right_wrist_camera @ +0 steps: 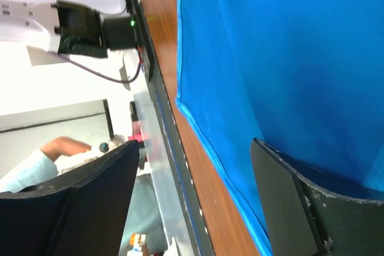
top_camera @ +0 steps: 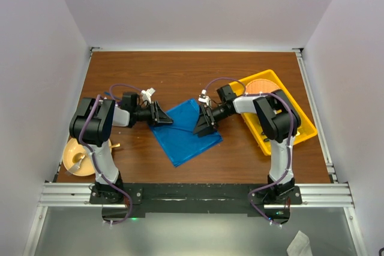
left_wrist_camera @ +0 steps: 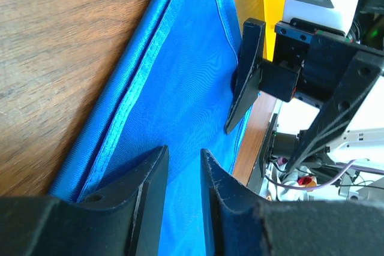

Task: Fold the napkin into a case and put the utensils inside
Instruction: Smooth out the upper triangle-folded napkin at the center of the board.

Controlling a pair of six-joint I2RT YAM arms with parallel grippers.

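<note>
ITEM: napkin, bright blue, smooth and faintly shiny. Lies slanted at the middle of the counter, partly doubled, not yet a narrow case. Utensils: in and beside the yellow bowl, color not made out in any view.

LEFT HAND: at the cloth's upper-left edge, fingers narrow with a slim gap, nothing visibly pinched.

RIGHT HAND: over the cloth's right side, fingers wide, holding nothing.

ALSO PRESENT: yellow tray at right with an orange plate; yellow bowl at the near left corner.

RISKS, as judged:
- The slick fabric could slide across the counter rather than crease, leaving a skewed fold.
- The left hand, closing at the layered edge, might catch only one layer and pull the doubled part open.
- The two hands face each other closely over the cloth, so an inward reach by either may bring fingers into contact.
- A crooked case would leave too little pocket for the utensils.

VIEW NOTES:
- Top view alone gives the cloth's full outline, plus the tray and bowl.
- Left wrist view alone shows the stacked hems along the edge, with the right hand's fingers opposite.
- Right wrist view alone shows the cloth's near hem beside the counter's front rail, and a person's forearm beyond it
</note>
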